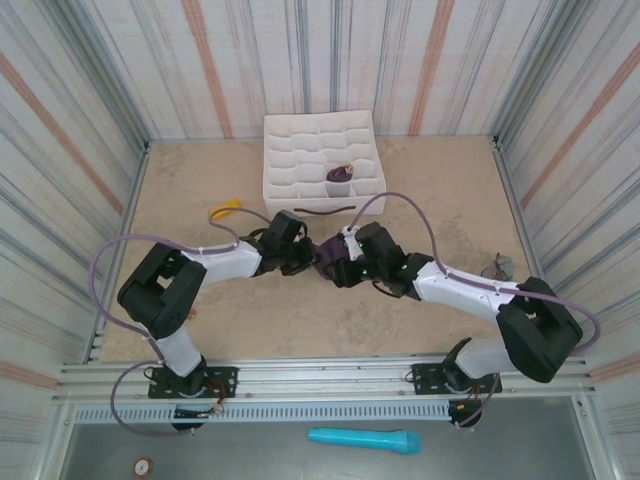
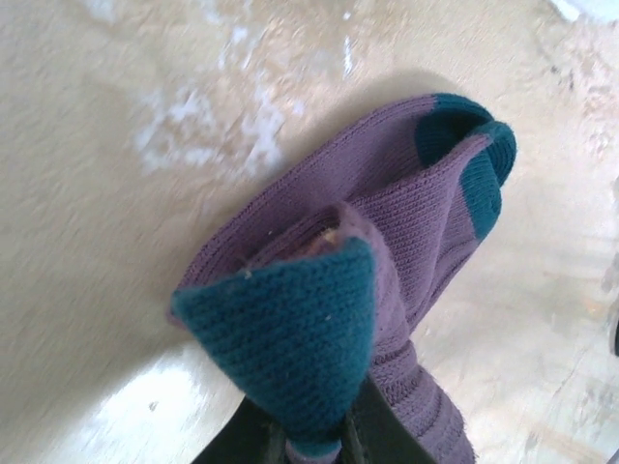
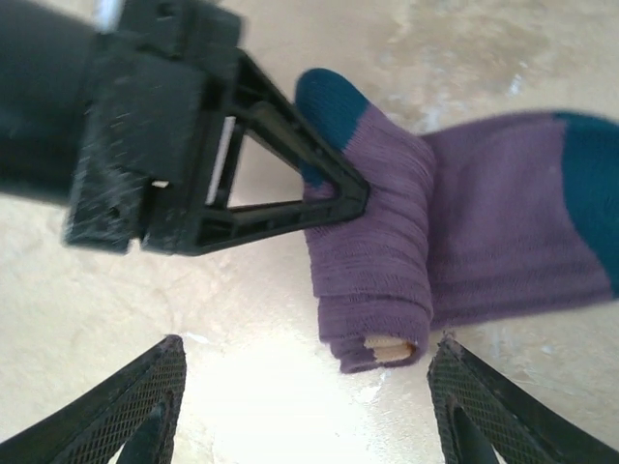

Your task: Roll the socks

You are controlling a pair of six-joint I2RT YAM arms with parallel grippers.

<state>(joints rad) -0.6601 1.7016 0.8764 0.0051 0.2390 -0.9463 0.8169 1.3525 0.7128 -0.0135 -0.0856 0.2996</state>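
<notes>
Where the two arms met: the middle of the sandy-beige table (image 1: 300, 315), in front of a white tray.
Socks: purple knitted socks (image 1: 327, 250) (image 2: 406, 222) (image 3: 503, 232) with dark teal toes and heels lay on the table, partly rolled. One end was wound into a tight roll. The rest stretched flat away from it, two teal patches overlapping at the far end.
Left gripper: the left gripper (image 1: 306, 258) (image 2: 319, 440) (image 3: 356, 198) had its black fingers pressed together on the roll, pinching a teal tip and purple fabric.
Right gripper: the right gripper (image 1: 341, 266) (image 3: 308, 353) stood spread, one textured black finger on either side of the roll's end, neither touching it.
Tray: the white moulded tray (image 1: 290, 130) of wavy compartments stood at the back of the table. A small purple bundle (image 1: 340, 180) sat in a compartment near its front edge.
Other items: a yellow-orange object (image 1: 225, 211) lay left of the tray. A dark strip (image 1: 325, 210) showed on the tray's front wall.
</notes>
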